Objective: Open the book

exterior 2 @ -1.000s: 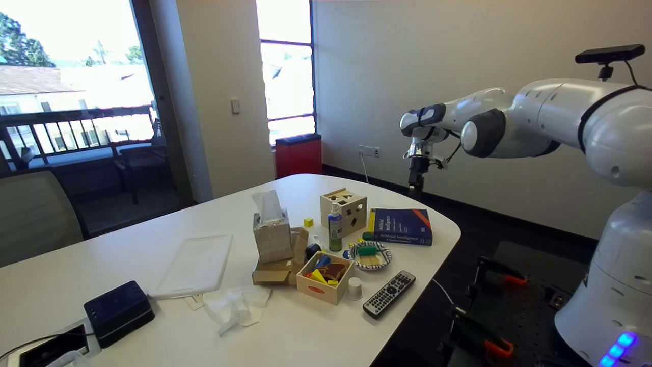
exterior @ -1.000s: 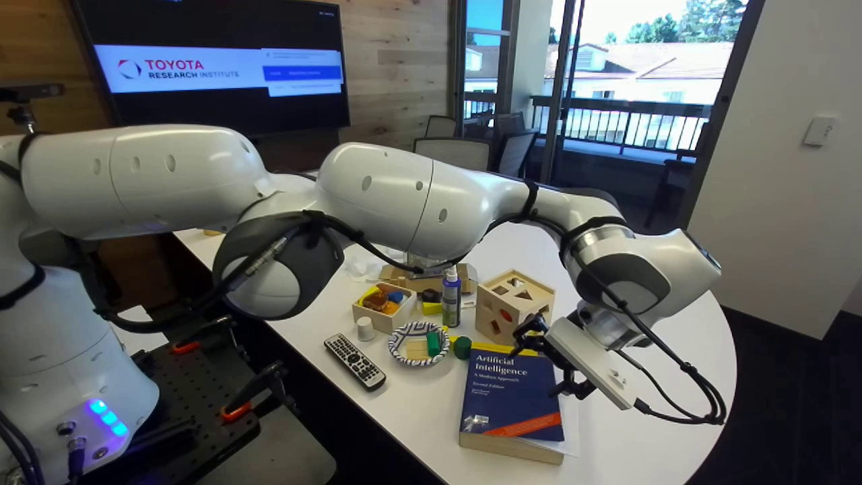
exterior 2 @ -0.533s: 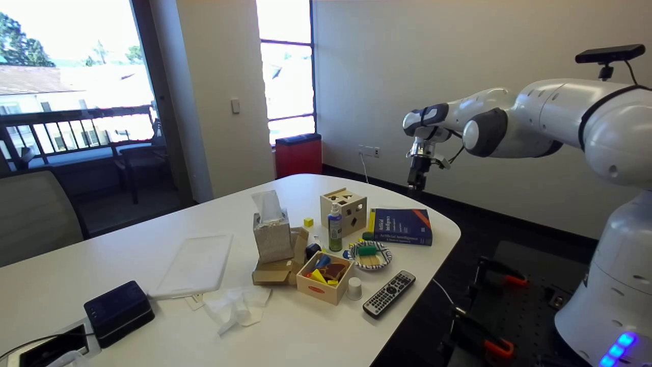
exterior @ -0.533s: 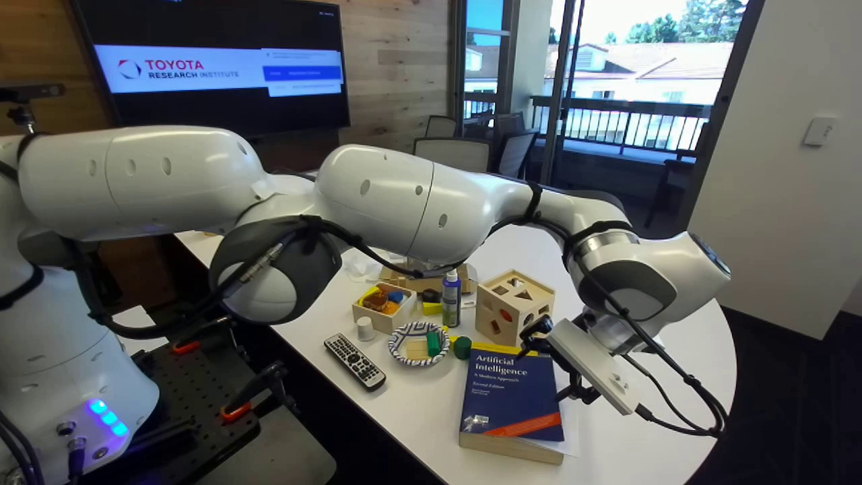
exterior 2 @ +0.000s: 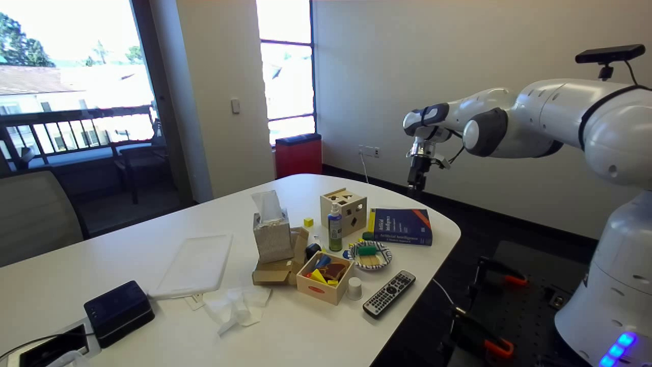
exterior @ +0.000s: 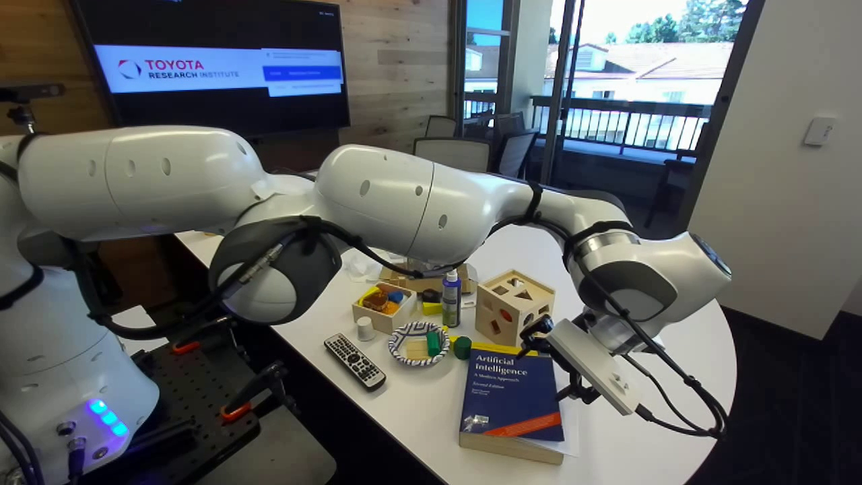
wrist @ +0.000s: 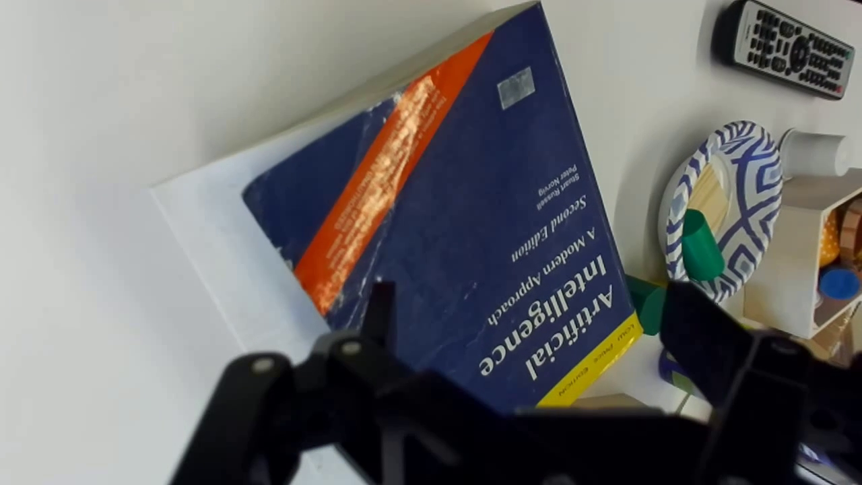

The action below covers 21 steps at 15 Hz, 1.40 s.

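The book [exterior: 508, 397] lies closed, cover up, near the rounded end of the white table [exterior 2: 285, 326]. Title reads Artificial Intelligence; yellow band [wrist: 596, 360] along that end, orange stripe [wrist: 397, 168] across a corner of the other. A white sheet [wrist: 232, 249] projects past the cover along one long side; I cannot tell whether it belongs to the book. The gripper [wrist: 532, 300] hangs in the air with its fingers [wrist: 382, 313] spread well apart. Its fingertips [exterior 2: 413, 186] show a gap to the book in an exterior view. In the wrist view one finger stands in front of the dark blue cover, the other beyond the yellow band. Spine faces the patterned bowl [exterior: 397, 345], which holds a green block [exterior: 433, 344]; a second green piece [exterior: 462, 347] sits just beside the book. A shape-sorter box [exterior 2: 342, 216] stands near the banded end, a spray bottle [exterior 2: 334, 232] just beside it. The remote control [exterior: 355, 362] lies well apart, on the far side of the bowl from the book. A tissue box [exterior 2: 273, 242] stands farther down the table.
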{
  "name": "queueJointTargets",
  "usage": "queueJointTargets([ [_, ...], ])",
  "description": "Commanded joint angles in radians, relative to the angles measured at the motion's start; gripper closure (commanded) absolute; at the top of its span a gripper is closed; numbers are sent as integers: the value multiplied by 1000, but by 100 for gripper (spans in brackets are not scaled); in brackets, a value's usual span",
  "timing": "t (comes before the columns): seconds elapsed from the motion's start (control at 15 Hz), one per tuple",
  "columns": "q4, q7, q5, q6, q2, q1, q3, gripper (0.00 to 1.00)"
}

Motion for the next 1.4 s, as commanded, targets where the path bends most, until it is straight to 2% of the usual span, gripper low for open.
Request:
queueJointTargets([
  [0.0, -3, 19, -13, 16, 0, 1, 22, 0],
  [0.27, -31, 17, -11, 65, 0, 11, 25, 0],
  [0.6, -91, 15, -15, 221, 6, 31, 22, 0],
  [1.33, -154, 11, -12, 357, 10, 44, 20, 0],
])
